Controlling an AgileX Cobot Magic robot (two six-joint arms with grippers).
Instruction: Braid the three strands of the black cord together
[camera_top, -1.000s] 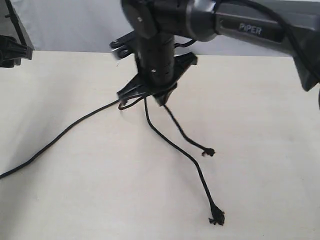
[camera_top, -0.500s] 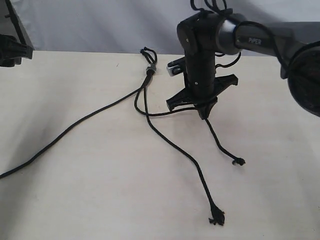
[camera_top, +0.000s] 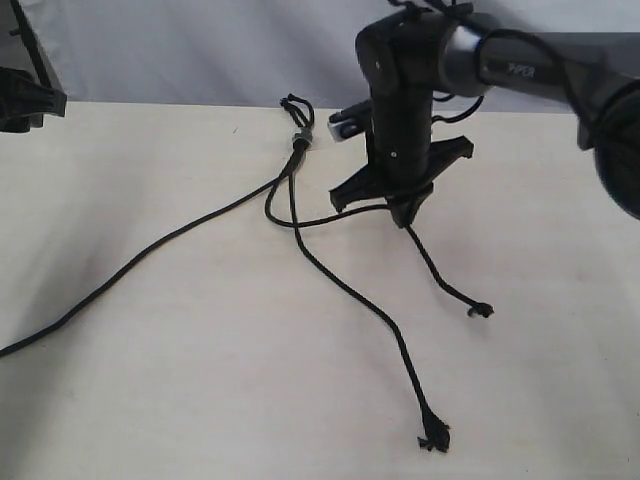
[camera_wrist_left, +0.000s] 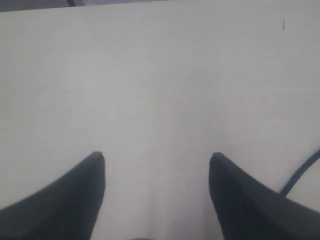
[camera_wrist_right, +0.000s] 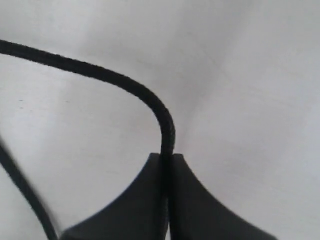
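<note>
The black cord lies on the pale table, its knotted loop (camera_top: 294, 108) and grey band (camera_top: 304, 138) at the back. Of the three strands, the left strand (camera_top: 140, 256) runs off the left edge. The middle strand (camera_top: 372, 312) ends in a frayed knot (camera_top: 433, 441) near the front. The right strand (camera_top: 306, 224) bends over to my right gripper (camera_top: 405, 214), which is shut on it, and its tail (camera_top: 445, 285) trails down to a small knot (camera_top: 481, 310). The right wrist view shows the strand (camera_wrist_right: 125, 80) pinched between the jaws of the right gripper (camera_wrist_right: 167, 159). My left gripper (camera_wrist_left: 156, 157) is open over bare table.
The right arm (camera_top: 520, 70) reaches in from the back right, above the table. A dark part of the left arm (camera_top: 25, 100) sits at the far left edge. A short length of black strand (camera_wrist_left: 300, 172) shows beside the left gripper's finger.
My right gripper has carried its strand to the right, away from the knotted loop, which now shows. The strand's tail knot slid right with it. The left gripper has stayed open.
</note>
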